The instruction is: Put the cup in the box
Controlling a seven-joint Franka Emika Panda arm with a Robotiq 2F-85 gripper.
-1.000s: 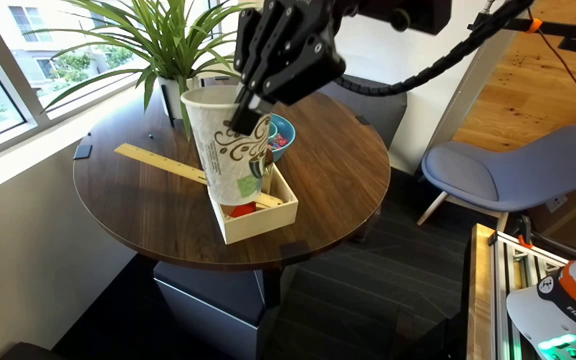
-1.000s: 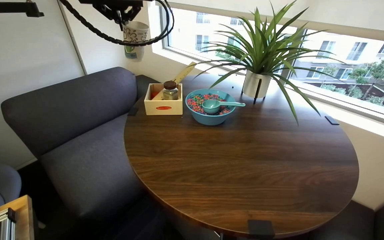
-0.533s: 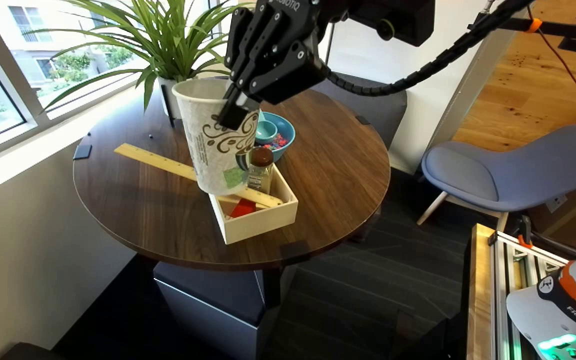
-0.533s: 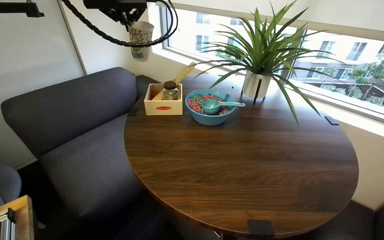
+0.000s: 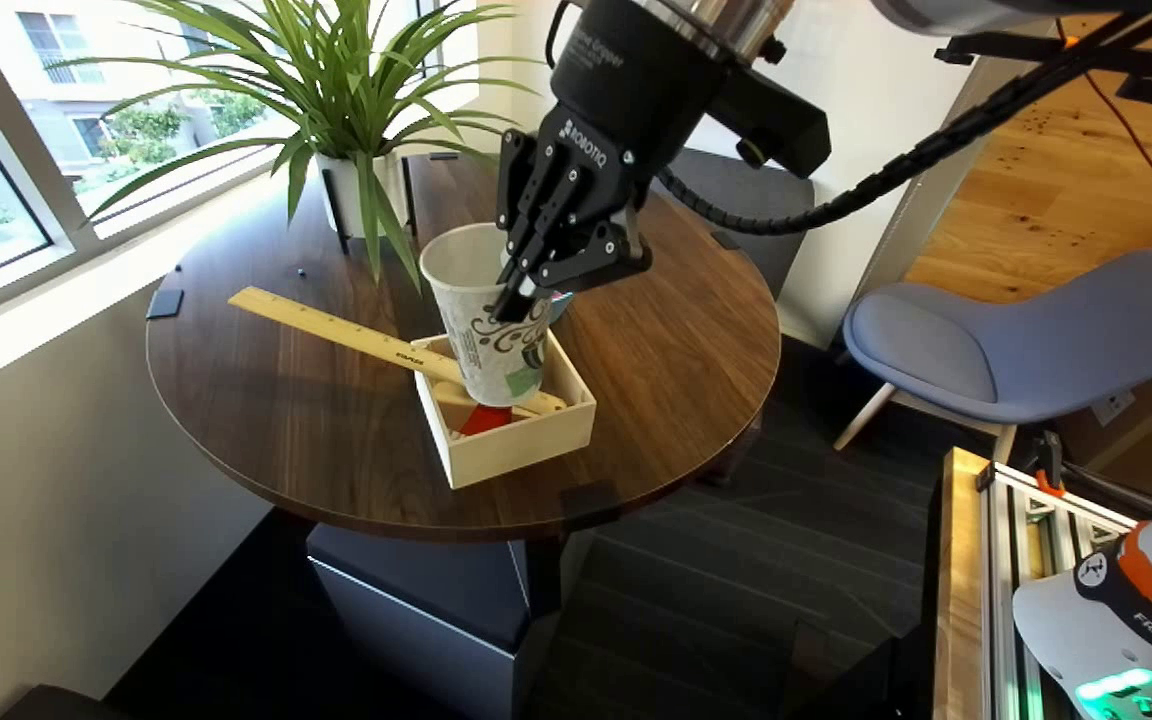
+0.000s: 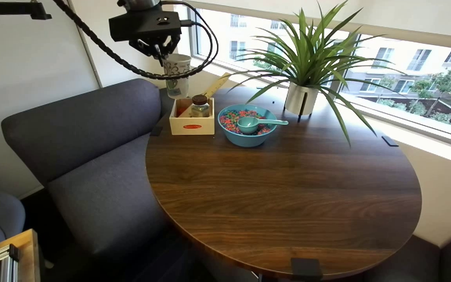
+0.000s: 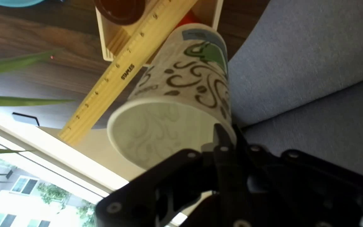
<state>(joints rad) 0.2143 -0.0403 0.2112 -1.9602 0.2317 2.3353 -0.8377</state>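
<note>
The Robotiq gripper [image 7: 228, 130] pinches the paper cup [image 5: 481, 335] by the wall at its rim: in the wrist view 1 finger is inside the cup's mouth and 1 is outside, w/ the wall betw. them. The cup, white w/ brown swirls and a green patch, hangs in the air approx. upright, mouth upward. In both exterior views it is raised close to the pale wooden box [image 5: 526, 447]; whether its bottom is exactly over the opening, I cannot tell.

The box stands on the round dark-brown table [image 6: 288, 188]. It contains a brown-capped glass jar [image 6: 200, 111], a red object [image 5: 486, 418] (type unclear) and 1 end of a wooden ruler [image 5: 376, 343]. The ruler, w/ "STAPLES" printed on it, crosses the box rim, and its other end sticks out past the box.

Just beside the box is a blue bowl [image 6: 245, 141] w/ small coloured bits [image 6: 231, 125], many of them red; a teal scoop [image 6: 253, 124] lies on these, its handle passing over the bowl's edge. A long-leaved potted plant [image 6: 307, 66] is on the table near the window [image 6: 390, 78]. A dark-grey upholstered bench [image 6: 104, 133] is next to the table.
</note>
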